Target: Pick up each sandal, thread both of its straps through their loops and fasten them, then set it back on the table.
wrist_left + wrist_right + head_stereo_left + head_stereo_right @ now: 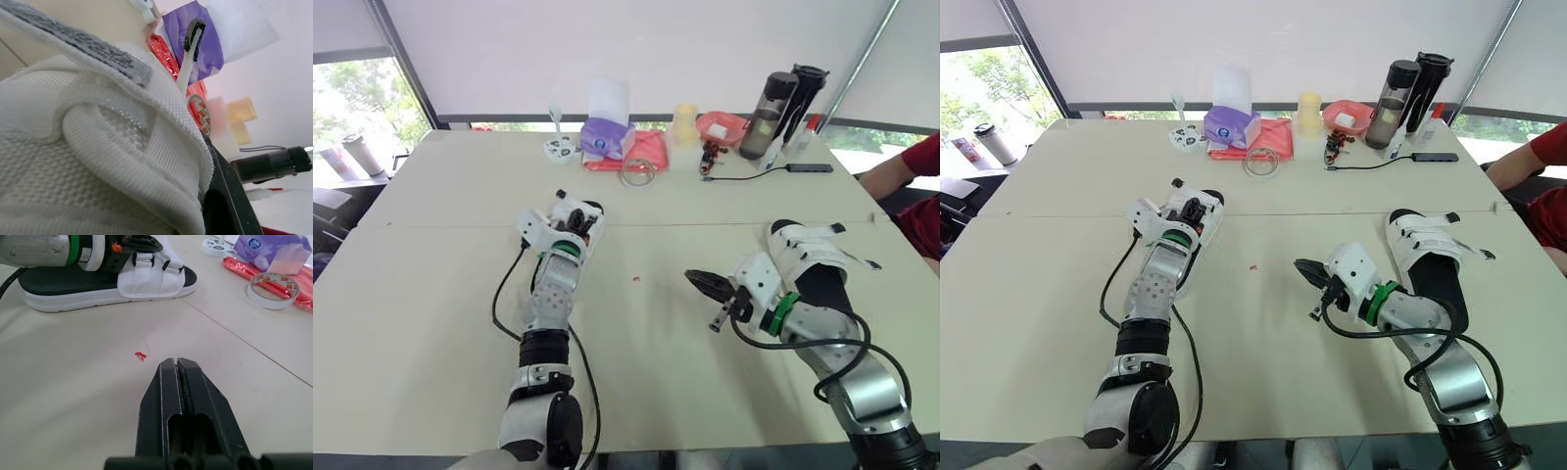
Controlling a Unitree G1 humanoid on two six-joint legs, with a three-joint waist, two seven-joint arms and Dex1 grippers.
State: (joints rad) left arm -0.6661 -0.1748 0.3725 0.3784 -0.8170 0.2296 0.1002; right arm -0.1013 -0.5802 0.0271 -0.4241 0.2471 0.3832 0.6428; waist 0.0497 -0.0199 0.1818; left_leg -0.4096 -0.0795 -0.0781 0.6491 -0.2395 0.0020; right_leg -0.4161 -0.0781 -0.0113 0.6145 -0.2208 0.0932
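- The left sandal (73, 284) is seen lying flat on the table (431, 294). The left gripper (576, 217) is set down on its white straps (98, 58), and whether anything is clamped there cannot be told.
- The right sandal (1425, 245) is found on the table close against the right forearm; contact between them cannot be made out.
- The right gripper (177, 369) is held closed on nothing, low over bare table between the two sandals.
- If the left sandal were lifted by its soft mesh alone, it could be swung or dropped.
- A strap could be bunched and its loop missed if the closed gripper were not opened first.
- The right sandal could be pushed towards the table edge by a wide sweep of the right forearm.
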